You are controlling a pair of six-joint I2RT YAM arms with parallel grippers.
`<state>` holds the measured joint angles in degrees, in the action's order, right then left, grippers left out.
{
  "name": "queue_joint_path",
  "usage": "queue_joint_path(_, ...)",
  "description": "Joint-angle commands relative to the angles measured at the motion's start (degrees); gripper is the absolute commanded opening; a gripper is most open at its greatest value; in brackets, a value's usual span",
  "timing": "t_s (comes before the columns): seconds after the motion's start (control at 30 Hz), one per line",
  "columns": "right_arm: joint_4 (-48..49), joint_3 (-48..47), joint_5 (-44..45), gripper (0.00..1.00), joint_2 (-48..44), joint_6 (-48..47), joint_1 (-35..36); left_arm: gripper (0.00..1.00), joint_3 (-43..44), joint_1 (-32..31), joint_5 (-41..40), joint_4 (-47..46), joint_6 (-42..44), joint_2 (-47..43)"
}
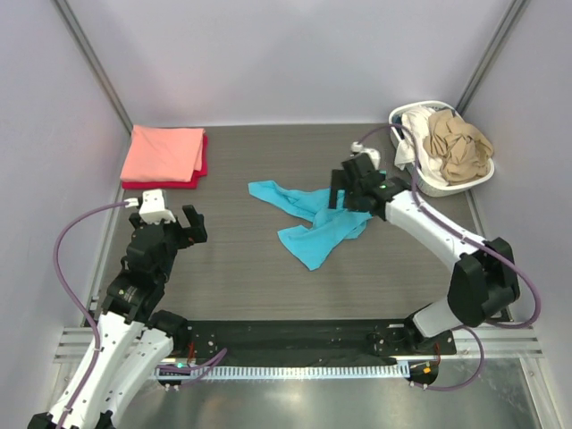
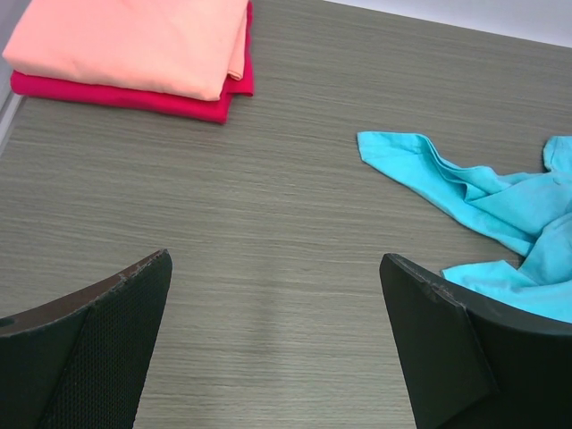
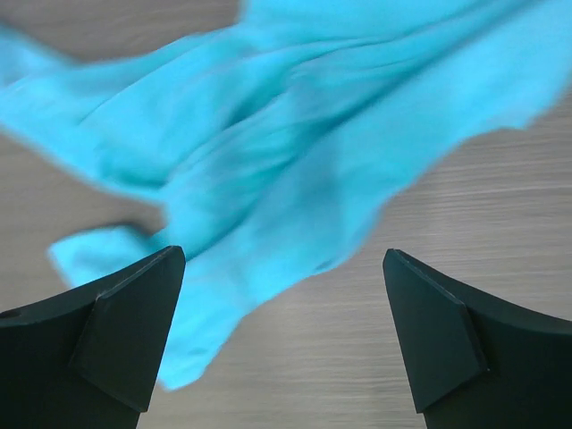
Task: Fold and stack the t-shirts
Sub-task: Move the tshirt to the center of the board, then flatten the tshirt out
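Turquoise t-shirt (image 3: 295, 152) lies crumpled just beneath the right arm's (image 1: 420, 219) spread jaws.

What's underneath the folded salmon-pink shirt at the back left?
A folded red shirt lies under the salmon-pink shirt, only its near and right edges showing. The rest is covered, so anything tucked between them is hidden.

turquoise t-shirt (image 3: 295, 152): blurred in right wrist view, cropped by left wrist view's right edge | red t-shirt (image 2: 116, 94): mostly under salmon-pink t-shirt (image 2: 134, 40)
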<state>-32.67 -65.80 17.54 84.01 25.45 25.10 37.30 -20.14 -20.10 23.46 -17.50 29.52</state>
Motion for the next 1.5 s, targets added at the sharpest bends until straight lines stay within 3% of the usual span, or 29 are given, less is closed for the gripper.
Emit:
queue_joint_path(0.0,-0.73,-4.51,-2.77,1.00,5.26,2.76,9.84,1.00,2.25,0.01,1.02,-0.96,0.97,-0.25)
queue_joint_path(0.23,-0.56,-14.25,-2.51,0.93,21.80,5.31,21.02,1.00,2.16,0.01,0.41,-0.79,0.97,-1.13)
queue_joint_path(0.6,-3.45,-26.57,0.21,0.90,37.63,3.99,24.99,1.00,2.16,0.01,1.03,-0.79,0.89,-1.83)
queue_joint_path(0.7,-5.82,-28.94,3.11,0.84,40.18,3.47,24.99,1.00,2.16,-0.07,1.11,-0.88,0.89,-2.01)
queue_joint_path(0.8,-7.94,-29.91,4.43,0.63,42.19,3.55,24.99,1.00,2.08,-0.07,1.11,-0.87,0.89,-2.18)
queue_joint_path(0.83,-8.55,-29.74,4.43,0.49,42.46,3.73,25.08,1.00,2.16,-0.07,1.03,-0.88,0.89,-2.27)
queue_joint_path(0.9,-8.99,-28.95,3.91,0.38,43.17,4.08,25.08,1.00,2.08,-0.07,0.94,-0.79,0.89,-2.36)
queue_joint_path(1.13,-6.63,-21.23,3.99,0.01,39.93,5.48,25.00,1.00,1.99,-0.07,0.85,-0.79,0.97,-2.10)
queue_joint_path(1.33,-7.67,-21.47,6.53,0.01,31.76,3.91,24.12,1.00,2.69,-0.07,-0.20,-0.61,0.71,-0.96)
queue_joint_path(1.47,-11.62,-23.93,12.49,0.01,16.16,2.50,22.28,1.00,6.11,-0.07,1.19,-0.09,-3.24,4.39)
